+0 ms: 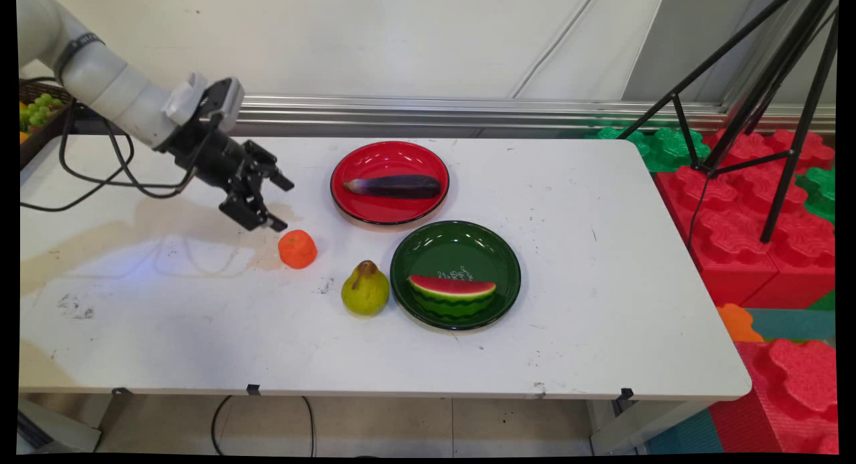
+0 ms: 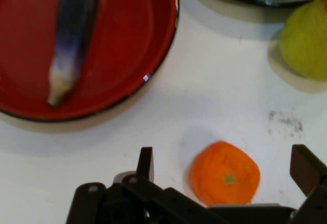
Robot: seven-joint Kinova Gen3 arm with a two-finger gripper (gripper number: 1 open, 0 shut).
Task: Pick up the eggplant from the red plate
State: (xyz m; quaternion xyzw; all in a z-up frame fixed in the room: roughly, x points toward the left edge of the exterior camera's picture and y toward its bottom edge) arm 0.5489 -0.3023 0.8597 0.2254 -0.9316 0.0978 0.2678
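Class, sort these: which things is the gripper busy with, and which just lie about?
At hand: black two-finger gripper, open; small round orange fruit nearest it.
Lying about: yellow-green pear; purple aubergine on round red plate; watermelon slice on round green plate.

White table [image 1: 167,330]: red plate [image 1: 348,173] with eggplant [image 1: 393,186] toward the far edge, green plate [image 1: 428,250] with watermelon slice [image 1: 452,294] nearer the front. Pear [image 1: 365,290] just beside the green plate's left rim, orange [image 1: 297,249] left of that. Fruit basket [image 1: 40,120] at far-left corner. Tripod [image 1: 749,109] and foam blocks [image 1: 742,216] off the right edge.
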